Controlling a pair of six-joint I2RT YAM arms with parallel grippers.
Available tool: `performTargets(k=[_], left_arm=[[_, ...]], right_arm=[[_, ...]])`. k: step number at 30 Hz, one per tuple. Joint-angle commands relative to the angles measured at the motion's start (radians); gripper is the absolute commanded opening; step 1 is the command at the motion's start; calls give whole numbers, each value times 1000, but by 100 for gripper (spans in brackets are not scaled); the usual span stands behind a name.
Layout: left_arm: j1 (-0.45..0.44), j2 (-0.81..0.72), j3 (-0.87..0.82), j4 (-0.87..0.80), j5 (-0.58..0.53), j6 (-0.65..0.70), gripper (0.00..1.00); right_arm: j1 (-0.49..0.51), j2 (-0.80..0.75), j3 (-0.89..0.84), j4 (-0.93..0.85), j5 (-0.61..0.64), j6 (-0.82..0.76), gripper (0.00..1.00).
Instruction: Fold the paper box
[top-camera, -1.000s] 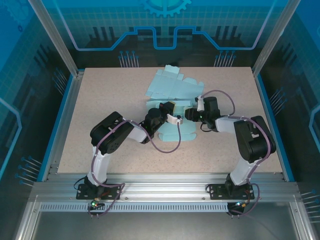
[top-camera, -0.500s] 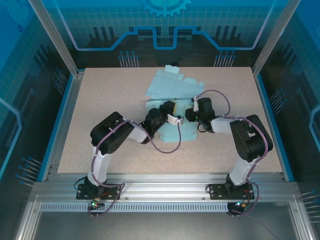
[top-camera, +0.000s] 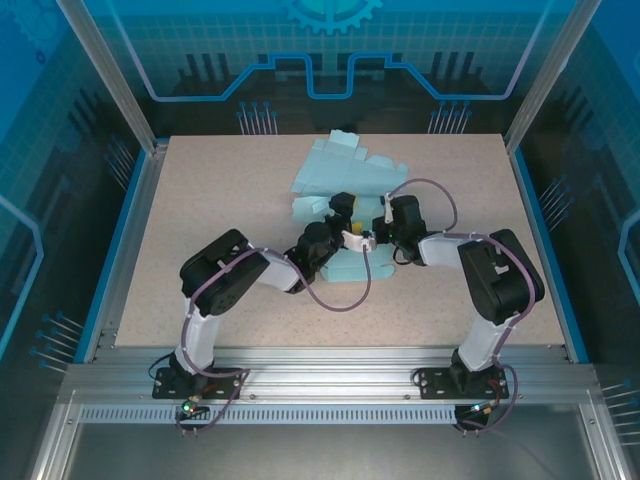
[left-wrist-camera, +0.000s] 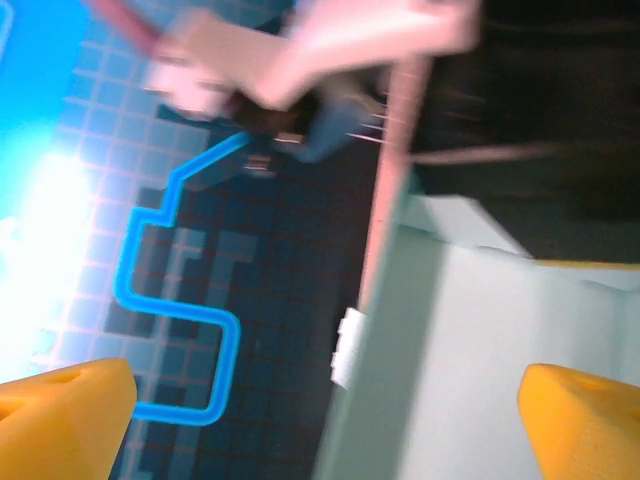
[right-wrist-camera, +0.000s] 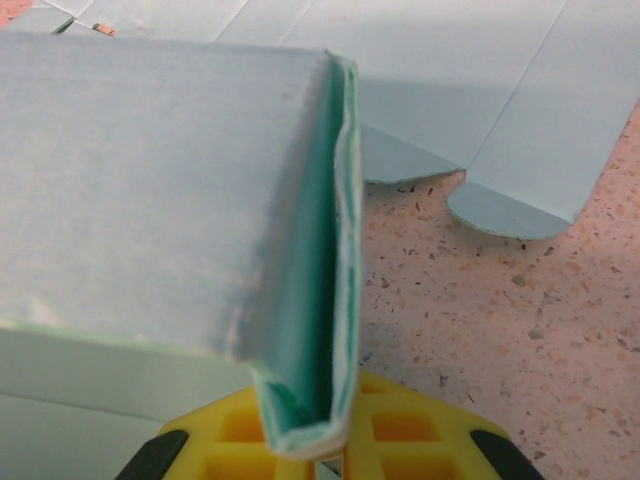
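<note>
Top external view: the paper box lies as a partly flat blank at the centre of the table, with loose flaps spreading toward 12 o'clock. The left gripper reaches in from 7 o'clock and the right gripper from 3 o'clock. They meet over the middle of the blank.

Left wrist view: the 2 yellow fingertips stand wide apart. A panel edge rises between them, but nothing is gripped.

Right wrist view: the yellow jaws are pressed together on a doubled flap. Its raised panel leans away toward 10 o'clock.

The step in hand appears to be creasing 1 side wall. Recommended procedure:

1. Keep the right pinch square on the fold line, so that the 2 layers lie flush.
2. Bring the open left claw onto the neighbouring panel before moving the flap.
3. Rotate the wall slowly about its crease. Thin card is likely to buckle or spring back.
4. Avoid dragging the blank toward 6 o'clock.
</note>
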Motion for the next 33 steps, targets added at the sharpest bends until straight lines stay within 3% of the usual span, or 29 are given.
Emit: performTargets(k=[1, 7, 9, 11, 15, 18, 22, 26, 33], left_arm=[[-3, -159, -18, 20, -95, -210, 99], [-9, -369, -77, -33, -338, -609, 99], [-7, -448, -67, -191, -445, -800, 99], [8, -536, -27, -492, -463, -1030, 99], [94, -653, 78, -1027, -278, -1433, 99], [136, -700, 95, -1193, -219, -1564, 99], [208, -760, 44, -1261, -40, -1714, 99], [345, -764, -27, -1268, 180, -1906, 99], [391, -684, -77, -1210, 305, -1968, 99]], right_arm=[[18, -18, 25, -33, 27, -11, 12], [27, -47, 20, -62, 38, -6, 12], [30, -55, 23, -85, 40, -7, 11], [33, -65, 27, -103, 38, -8, 11], [38, -93, 25, -130, 35, -6, 11], [43, -113, 21, -156, 37, 7, 11], [52, -141, 8, -169, 33, 19, 12], [66, -164, 1, -191, 47, 29, 12], [105, -192, -1, -243, 94, 42, 13]])
